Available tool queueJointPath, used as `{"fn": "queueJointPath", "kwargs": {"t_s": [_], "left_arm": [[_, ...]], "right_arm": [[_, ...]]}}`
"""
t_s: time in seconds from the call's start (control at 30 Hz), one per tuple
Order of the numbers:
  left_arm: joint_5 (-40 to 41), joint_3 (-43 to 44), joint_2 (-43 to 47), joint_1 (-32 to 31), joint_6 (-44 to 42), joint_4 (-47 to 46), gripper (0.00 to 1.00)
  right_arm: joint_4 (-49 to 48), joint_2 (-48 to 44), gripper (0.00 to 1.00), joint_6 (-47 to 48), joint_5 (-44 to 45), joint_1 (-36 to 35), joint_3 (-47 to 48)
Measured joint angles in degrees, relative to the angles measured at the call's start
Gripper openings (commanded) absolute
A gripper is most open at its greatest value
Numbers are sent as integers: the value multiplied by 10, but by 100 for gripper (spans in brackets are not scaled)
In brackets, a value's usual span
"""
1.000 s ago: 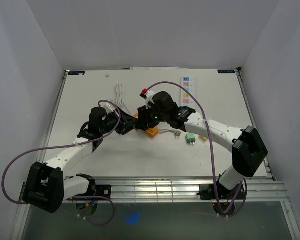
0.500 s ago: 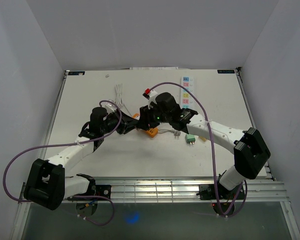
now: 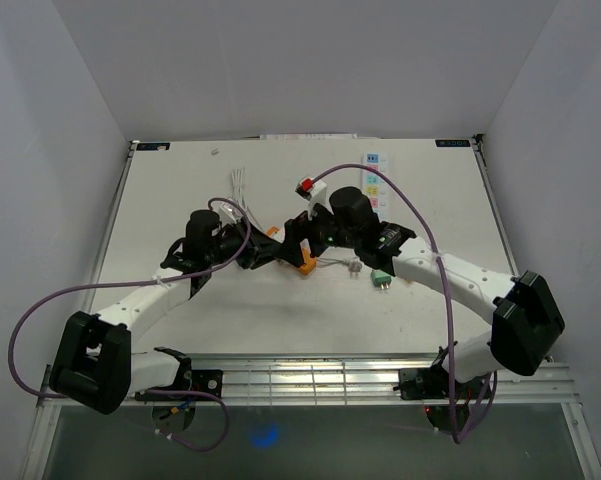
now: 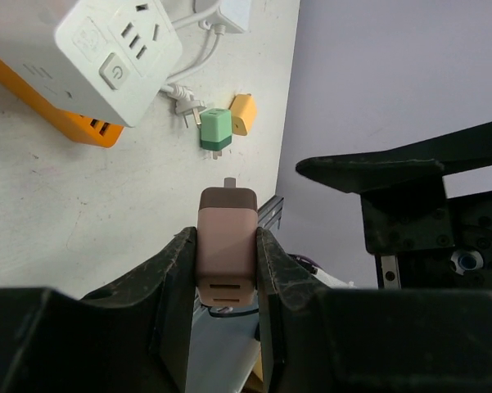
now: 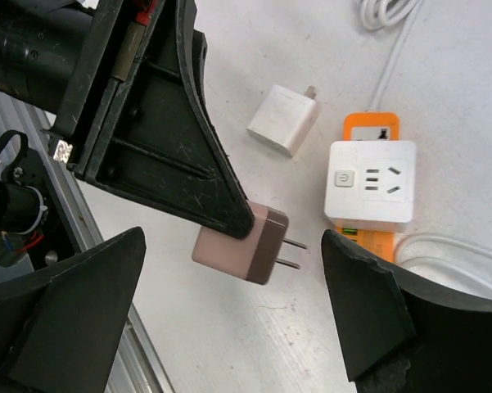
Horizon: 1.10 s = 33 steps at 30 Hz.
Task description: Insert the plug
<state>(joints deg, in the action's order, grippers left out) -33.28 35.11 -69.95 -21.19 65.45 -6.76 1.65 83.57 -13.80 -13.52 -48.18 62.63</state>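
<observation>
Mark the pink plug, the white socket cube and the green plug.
pink plug (image 4: 227, 237): left wrist view, middle of its body.
white socket cube (image 5: 368, 182): right wrist view, top face.
green plug (image 4: 214, 128): left wrist view, middle of its body.

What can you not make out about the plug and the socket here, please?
- Left wrist view: the pinkish-brown plastic plug, clamped in the left gripper, shows one prong stub; its body hides the other.
- Right wrist view: the left gripper covers the plug's rear end.
- Top external view: the left gripper and the right gripper hide the plug.
- Left wrist view: the top edge cuts off the white plastic cube socket block.
</observation>
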Motion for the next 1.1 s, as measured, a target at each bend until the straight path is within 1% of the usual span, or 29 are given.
{"fn": "queueJointPath", "kwargs": {"t_s": [0.07, 0.23, 0.37, 0.53, 0.8, 0.9, 1.1], "left_arm": [[-6, 14, -1, 0, -14, 19, 0], [-36, 67, -1, 7, -52, 80, 0], [-97, 92, -1, 31, -78, 114, 0], [-138, 117, -1, 50, -115, 176, 0], [-207, 127, 2, 50, -139, 213, 0], [-222, 127, 7, 50, -144, 219, 0], [-240, 127, 11, 50, -153, 227, 0]], "right_arm": [[0, -21, 94, 31, -6, 10, -7], [-2, -83, 96, 149, -41, 25, -36], [-7, -140, 97, 241, -84, 24, -93], [-22, -146, 97, 315, -135, 23, -125], [-47, -145, 93, 377, -197, 23, -130], [-58, -141, 90, 385, -213, 23, -129], [-52, -82, 84, 389, -245, 23, -94]]}}
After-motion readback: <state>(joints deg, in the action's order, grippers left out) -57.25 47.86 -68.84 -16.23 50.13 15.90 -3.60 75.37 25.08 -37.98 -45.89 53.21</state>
